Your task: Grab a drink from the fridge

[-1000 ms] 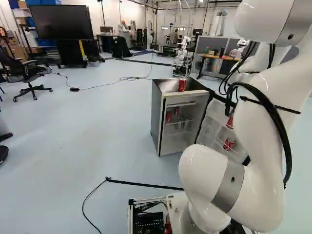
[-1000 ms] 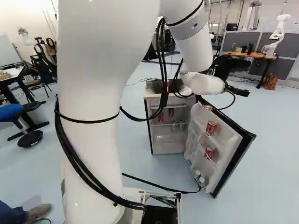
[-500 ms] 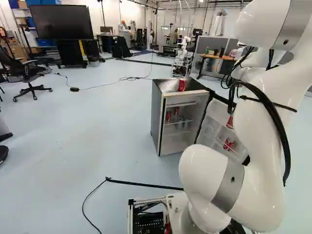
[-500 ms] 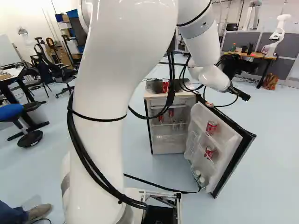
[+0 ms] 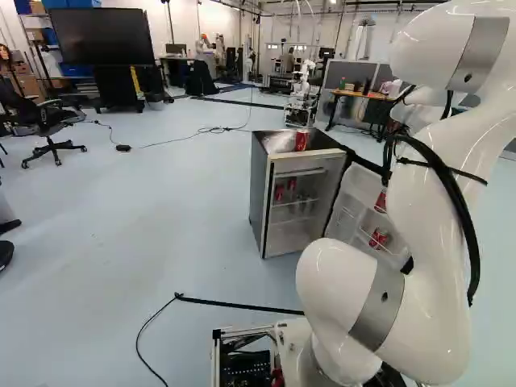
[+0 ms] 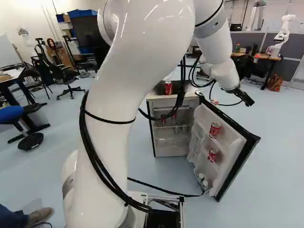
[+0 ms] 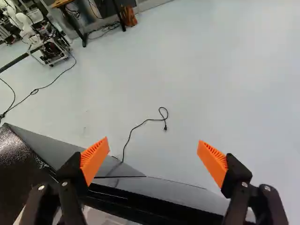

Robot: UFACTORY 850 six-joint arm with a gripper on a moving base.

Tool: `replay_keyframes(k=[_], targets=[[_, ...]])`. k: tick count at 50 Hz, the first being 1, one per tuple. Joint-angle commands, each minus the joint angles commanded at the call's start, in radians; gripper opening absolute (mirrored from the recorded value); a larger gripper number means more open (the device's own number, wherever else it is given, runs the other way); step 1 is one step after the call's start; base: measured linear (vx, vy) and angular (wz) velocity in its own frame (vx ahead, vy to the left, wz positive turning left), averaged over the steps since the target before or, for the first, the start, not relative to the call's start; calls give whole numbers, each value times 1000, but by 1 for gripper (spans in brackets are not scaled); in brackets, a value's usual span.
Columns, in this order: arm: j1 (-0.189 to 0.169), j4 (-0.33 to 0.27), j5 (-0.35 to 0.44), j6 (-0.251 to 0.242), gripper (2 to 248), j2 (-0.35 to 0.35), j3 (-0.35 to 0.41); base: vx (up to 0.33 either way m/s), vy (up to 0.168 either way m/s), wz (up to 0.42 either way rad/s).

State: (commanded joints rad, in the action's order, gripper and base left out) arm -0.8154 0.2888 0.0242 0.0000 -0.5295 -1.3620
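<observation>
- Right base view: my arm (image 6: 154, 61) rises and reaches over to about three o'clock of centre.
- Fridge (image 6: 173, 135) near the centre, its opened door (image 6: 228, 152) out at four o'clock.
- Gripper (image 7: 153, 146) above the door, its orange pads (image 7: 94, 159) parted and released, nothing held.
- Drinks: red cans in the door racks, upper can (image 6: 215, 129) between three and four o'clock, lower can (image 6: 213, 155) at four; another can (image 6: 168, 88) on the fridge top at one o'clock.
- Handling, as judged: a full can would be modestly heavy and firm, but its thin wall may dent under a hard squeeze, and chilled metal may be slippery. Whether they are full, I cannot tell.
- Best hold: pads on opposite sides of the upper can's mid-body, clear of the rack rail, then lift straight up before backing out.
</observation>
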Motion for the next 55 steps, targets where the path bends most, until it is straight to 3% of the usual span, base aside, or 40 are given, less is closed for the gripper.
replay_keyframes(k=[18,55], targets=[[-20,53,-188,0,247,-74,-102,0,0,0],[-90,9,-388,0,247,-168,-232,0,0,0]])
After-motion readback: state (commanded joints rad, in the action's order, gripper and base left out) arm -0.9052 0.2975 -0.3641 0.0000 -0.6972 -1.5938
